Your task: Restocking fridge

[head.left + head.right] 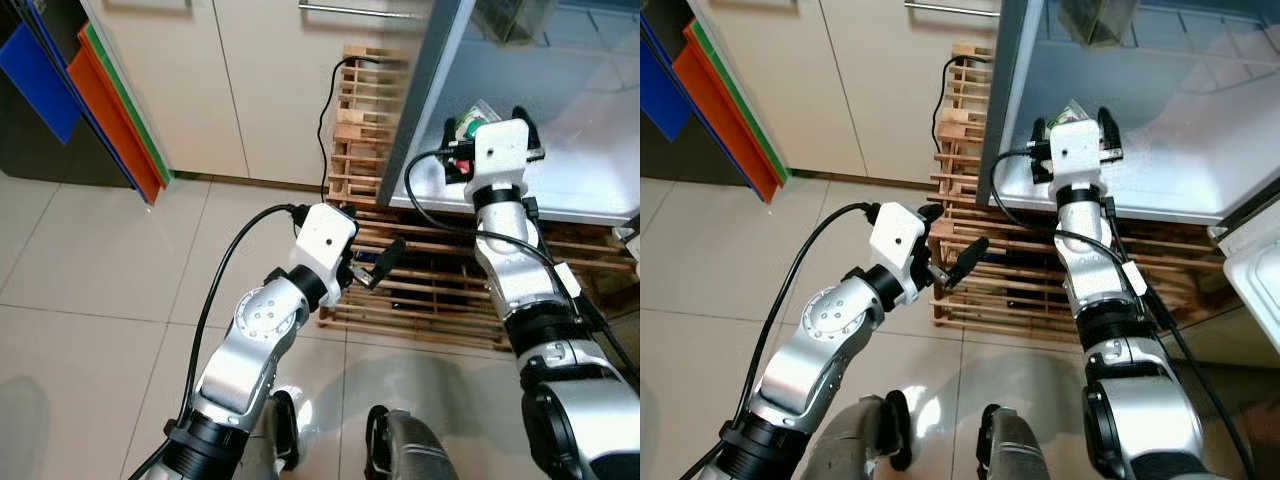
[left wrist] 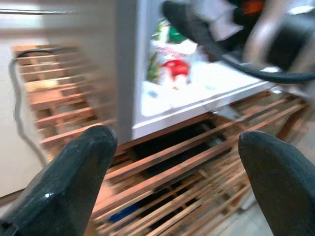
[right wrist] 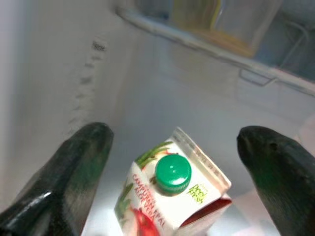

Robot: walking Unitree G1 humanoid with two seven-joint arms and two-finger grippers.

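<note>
While the right end effector (image 3: 172,147) sits open inside the fridge (image 1: 560,150) around the juice carton (image 3: 170,201), the left end effector (image 2: 172,162) hangs open before the wooden pallet (image 1: 400,290).

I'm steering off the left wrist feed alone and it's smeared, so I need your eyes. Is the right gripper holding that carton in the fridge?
Observer: No. The right gripper is open, its fingers apart on both sides of the carton.
Operator: Is the carton upright?
Observer: It stands on the fridge floor, its green cap facing the wrist camera.
Operator: Where's my left gripper?
Observer: The left gripper is open, over the wooden pallet, outside the fridge.
</note>
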